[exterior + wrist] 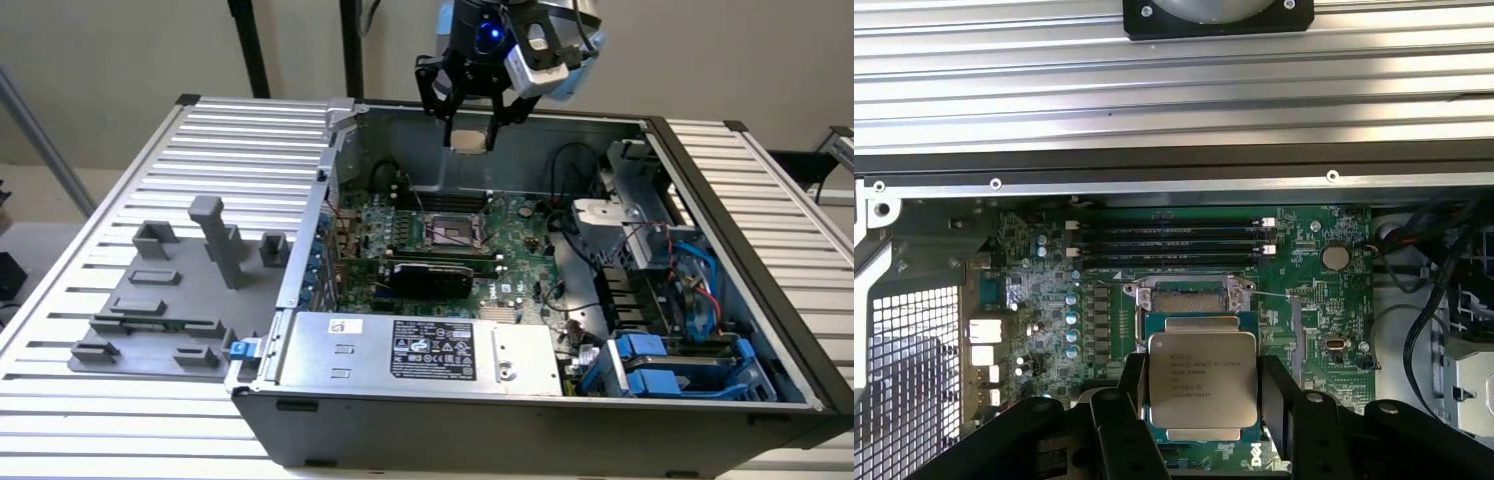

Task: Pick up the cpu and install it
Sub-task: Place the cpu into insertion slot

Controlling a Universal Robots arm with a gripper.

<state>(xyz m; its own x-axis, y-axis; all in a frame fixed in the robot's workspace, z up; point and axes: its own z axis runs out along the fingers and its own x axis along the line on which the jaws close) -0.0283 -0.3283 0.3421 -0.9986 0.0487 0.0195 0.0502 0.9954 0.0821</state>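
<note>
Silver-topped cpu [1202, 385] hangs flat, clamped between the gripper [470, 128] fingers high over the open computer case [534, 430], with the motherboard socket [451, 232] almost directly beneath.

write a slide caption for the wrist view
Wrist view: the tool holds the cpu above the motherboard and its socket.
</note>
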